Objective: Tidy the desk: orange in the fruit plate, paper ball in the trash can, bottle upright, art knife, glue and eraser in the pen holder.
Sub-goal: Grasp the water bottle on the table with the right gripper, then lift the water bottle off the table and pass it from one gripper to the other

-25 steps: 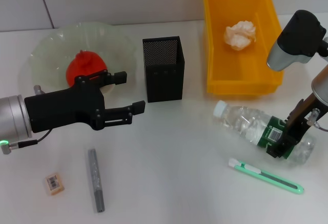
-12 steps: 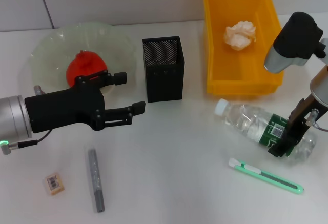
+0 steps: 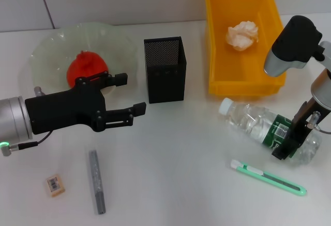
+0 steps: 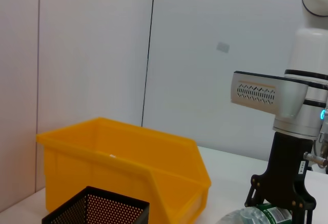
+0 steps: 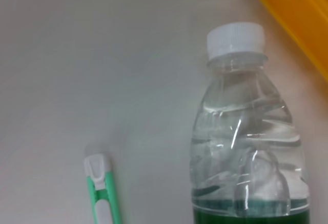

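- Head view: a clear plastic water bottle with a white cap and green label (image 3: 266, 130) lies on its side on the white surface (image 3: 176, 153), cap toward the yellow plastic bin (image 3: 243, 76). The right gripper (image 3: 287, 146) is down over the labelled end with its fingers closed around the bottle.
- A crumpled white paper ball (image 3: 241, 34) sits inside the bin. A red-orange fruit (image 3: 83, 66) rests in the pale green glass plate (image 3: 51, 45). The black mesh pen holder (image 3: 164, 69) stands between plate and bin.
- A mint-green art knife (image 3: 268, 177) lies just in front of the bottle; a grey glue stick (image 3: 96, 181) and a small tan eraser (image 3: 55, 184) lie near the front left.
- The left gripper (image 3: 128, 93) hangs above the surface beside the plate, fingers spread and holding nothing.
- Left wrist view: the bin (image 4: 128, 167) and pen holder rim (image 4: 97, 208) stand before a pale panelled wall (image 4: 92, 49); the right gripper (image 4: 281, 203) grips the bottle (image 4: 246, 217).
- Right wrist view: the bottle's cap (image 5: 236, 39) and ribbed clear body fill the view, with the knife tip (image 5: 100, 183) alongside on the surface.
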Robot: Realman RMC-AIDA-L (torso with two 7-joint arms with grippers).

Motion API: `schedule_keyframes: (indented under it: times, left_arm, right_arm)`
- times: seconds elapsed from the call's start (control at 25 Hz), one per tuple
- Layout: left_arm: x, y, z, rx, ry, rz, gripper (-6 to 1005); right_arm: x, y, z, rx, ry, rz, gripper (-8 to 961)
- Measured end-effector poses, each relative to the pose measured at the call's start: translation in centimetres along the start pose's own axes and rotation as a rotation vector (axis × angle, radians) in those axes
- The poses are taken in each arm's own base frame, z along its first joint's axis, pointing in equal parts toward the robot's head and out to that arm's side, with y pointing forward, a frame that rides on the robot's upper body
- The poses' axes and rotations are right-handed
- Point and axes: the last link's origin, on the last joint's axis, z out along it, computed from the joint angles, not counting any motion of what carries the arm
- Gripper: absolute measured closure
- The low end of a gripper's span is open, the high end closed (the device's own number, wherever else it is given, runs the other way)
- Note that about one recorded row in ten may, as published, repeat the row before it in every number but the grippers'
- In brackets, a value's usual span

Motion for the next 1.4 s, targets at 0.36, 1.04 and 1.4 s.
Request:
schedule_keyframes:
  times: [0.36, 1.04, 1.4]
  left_arm:
    - [-0.1, 0.0, -0.1, 0.002, -0.001, -0.002, 181]
    - [-0.1, 0.0, -0.1, 0.003, 0.001, -0.003, 182]
    - [0.1, 0.0, 0.0, 0.001, 0.003, 0.001, 183]
  right_arm:
    - [-0.1, 0.0, -0.3, 0.006, -0.013, 0.000, 181]
    - [-1.0, 0.7, -2.3, 0.018, -0.078, -0.041, 185]
    - [-0.8, 1.4, -3.5, 0.006, -0.146, -0.055, 185]
